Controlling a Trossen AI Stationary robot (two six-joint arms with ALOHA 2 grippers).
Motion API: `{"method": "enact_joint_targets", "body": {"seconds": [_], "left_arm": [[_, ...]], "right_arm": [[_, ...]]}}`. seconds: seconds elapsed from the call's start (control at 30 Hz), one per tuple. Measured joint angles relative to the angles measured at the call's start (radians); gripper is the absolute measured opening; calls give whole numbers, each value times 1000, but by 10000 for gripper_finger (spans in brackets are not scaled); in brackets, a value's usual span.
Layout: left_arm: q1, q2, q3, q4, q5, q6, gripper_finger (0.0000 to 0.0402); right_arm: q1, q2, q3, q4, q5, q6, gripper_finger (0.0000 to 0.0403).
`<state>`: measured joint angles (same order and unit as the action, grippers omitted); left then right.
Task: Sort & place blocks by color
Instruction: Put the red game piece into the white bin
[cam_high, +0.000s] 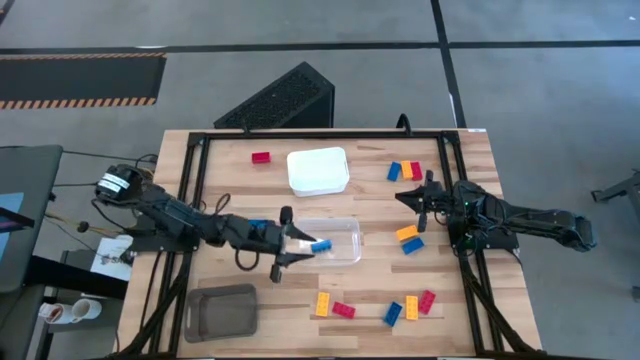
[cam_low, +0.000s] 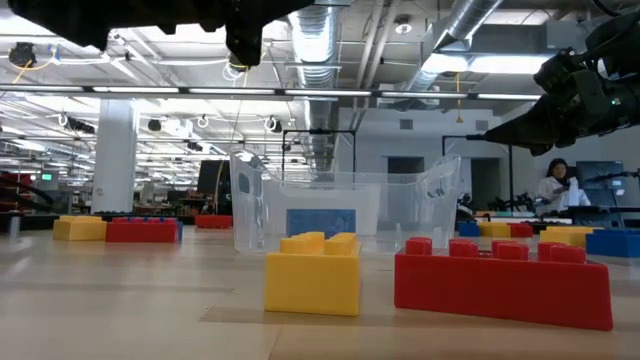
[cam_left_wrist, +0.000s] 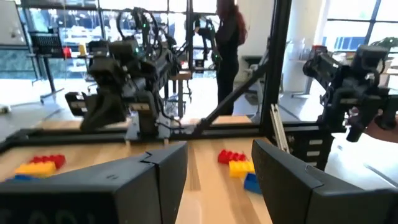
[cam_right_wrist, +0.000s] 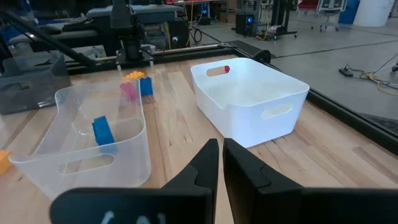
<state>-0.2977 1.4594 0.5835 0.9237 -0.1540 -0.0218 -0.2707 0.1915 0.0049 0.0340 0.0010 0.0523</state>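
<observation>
My left gripper (cam_high: 303, 245) (cam_left_wrist: 217, 148) hangs level over the left end of the clear tray (cam_high: 345, 232). It is open, with nothing between its fingers. One blue block (cam_high: 321, 246) (cam_right_wrist: 102, 130) lies on the tray's floor, just beyond the fingertips. My right gripper (cam_high: 415, 197) (cam_right_wrist: 221, 148) waits shut at the table's right, touching nothing. Loose red, blue and yellow blocks lie on the table: a red one (cam_high: 261, 157) at the far left, a group (cam_high: 405, 171) at the far right, a pair (cam_high: 408, 238) right of the clear tray, and more (cam_high: 335, 306) (cam_high: 410, 305) near the front edge.
A white tray (cam_high: 318, 170) stands behind the clear one. A grey tray (cam_high: 222, 310) sits at the near left. A black frame (cam_high: 195, 190) runs around the table's edges. A person (cam_left_wrist: 229, 37) stands in the room beyond the table.
</observation>
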Motion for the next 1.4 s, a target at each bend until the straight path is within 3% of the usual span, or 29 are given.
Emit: {"method": "enact_joint_targets", "body": {"seconds": [0.2,0.37,0.5,0.7,0.87,0.97,1.17,1.4], "left_arm": [[53,-133,0,-117,35,53,169],[52,-294,0,-253,-26,98,169],[41,-351,0,-304,-67,130,169],[57,-353,-106,-80,-65,173,169],[132,-406,-182,21,-65,160,169],[178,-422,-210,23,-59,140,169],[257,-427,-219,23,-48,94,169],[311,-427,-219,10,-34,41,169]], "right_arm": [[0,0,0,1,0,0,49],[0,0,0,2,0,0,49],[-1,0,0,12,-1,0,49],[0,0,0,194,-1,0,49],[-1,0,0,283,9,0,49],[-1,0,0,288,80,0,49],[-1,0,9,250,359,74,50],[-1,20,70,164,393,80,66]]}}
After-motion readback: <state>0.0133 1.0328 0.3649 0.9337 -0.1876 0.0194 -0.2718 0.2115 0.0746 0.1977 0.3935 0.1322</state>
